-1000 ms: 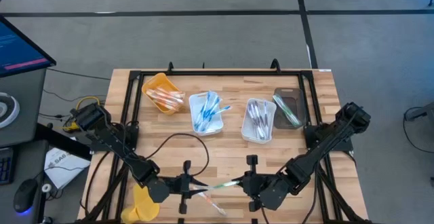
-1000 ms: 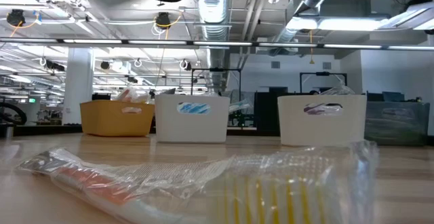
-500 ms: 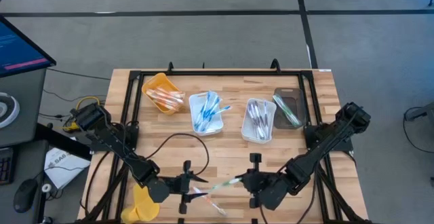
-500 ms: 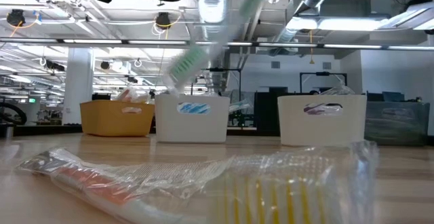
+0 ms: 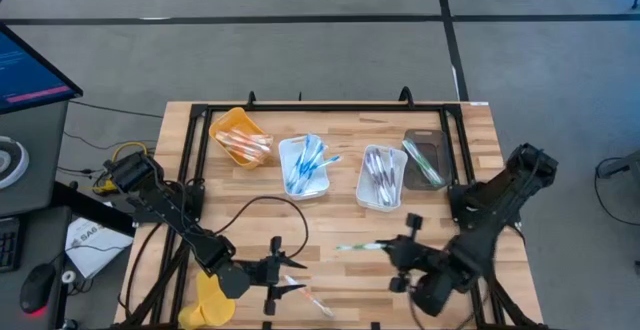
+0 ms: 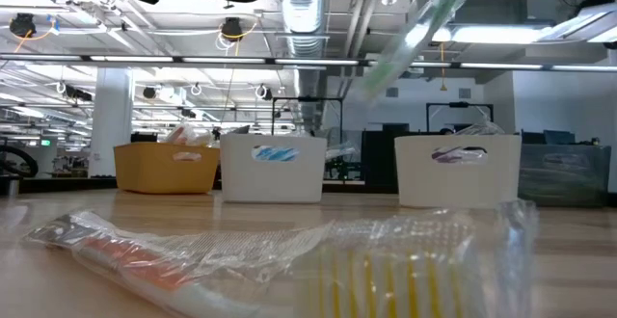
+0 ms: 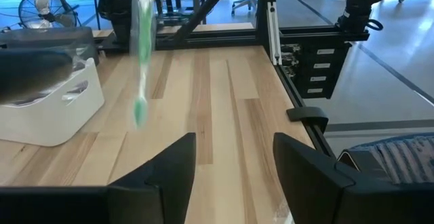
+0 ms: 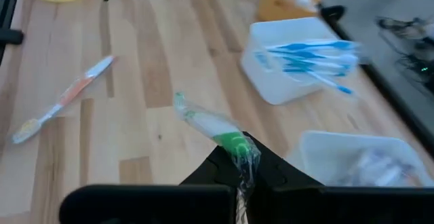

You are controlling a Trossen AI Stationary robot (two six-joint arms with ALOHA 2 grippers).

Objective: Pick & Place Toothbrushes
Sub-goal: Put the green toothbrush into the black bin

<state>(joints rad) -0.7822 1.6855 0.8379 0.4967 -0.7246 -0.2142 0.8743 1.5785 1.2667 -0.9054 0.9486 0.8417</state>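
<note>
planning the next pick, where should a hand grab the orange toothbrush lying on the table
Grip the orange toothbrush mid-handle, from straight above, fingers across its width: it lies flat in a clear wrapper, with the open left hand nearby.

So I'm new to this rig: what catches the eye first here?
The right gripper, low on the table's right, holds a green toothbrush in the air. Four trays of sorted brushes line the far side, and an orange toothbrush lies loose by the open left gripper.
</note>
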